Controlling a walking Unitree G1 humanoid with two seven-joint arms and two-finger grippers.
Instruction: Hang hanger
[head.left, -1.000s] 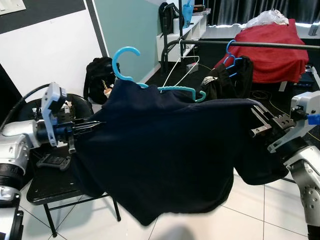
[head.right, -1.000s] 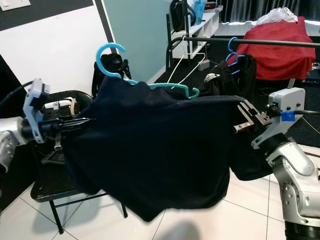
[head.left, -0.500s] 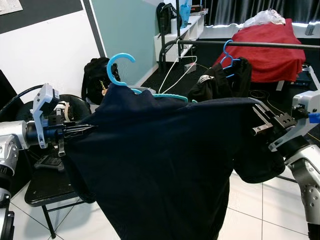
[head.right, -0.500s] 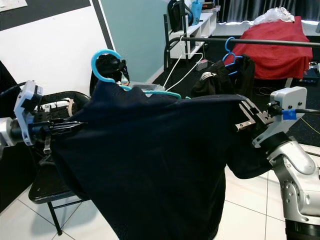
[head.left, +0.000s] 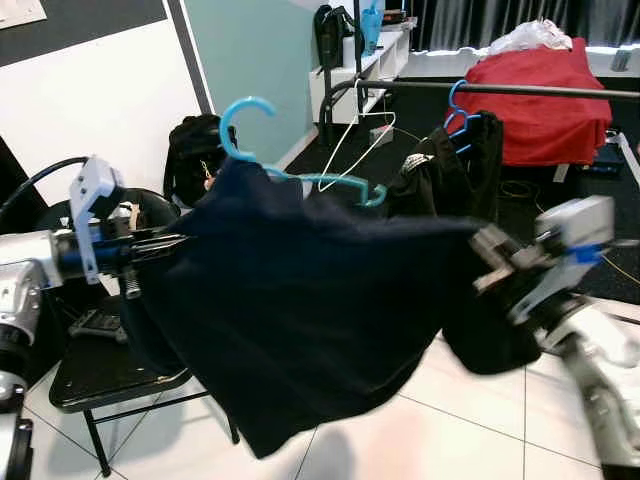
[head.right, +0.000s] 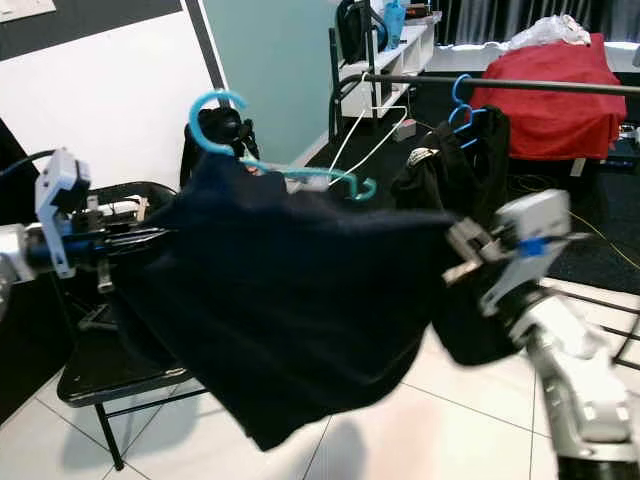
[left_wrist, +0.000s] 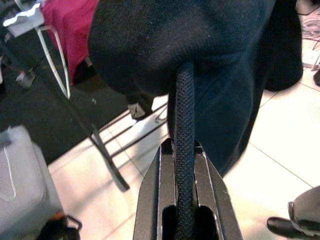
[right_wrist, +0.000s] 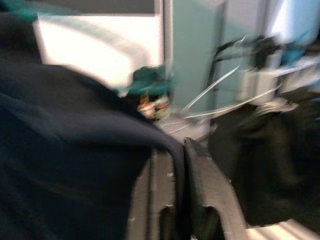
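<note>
Left wrist: garment hem (left_wrist: 184, 125) w/in gripper (left_wrist: 184, 165), apparently.

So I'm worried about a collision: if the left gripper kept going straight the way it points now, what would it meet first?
The left gripper points toward the robot's right, already shut on the dark garment's edge, so it would push further into that cloth first. What lies behind the cloth is hidden.

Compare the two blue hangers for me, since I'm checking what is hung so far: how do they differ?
The light blue hanger sits in the dark navy garment, which the left tool and right tool hold up by its edges, short of the rail. The darker blue hanger already hooks over the rail, carrying a black garment. Both are plastic with open hooks.
</note>
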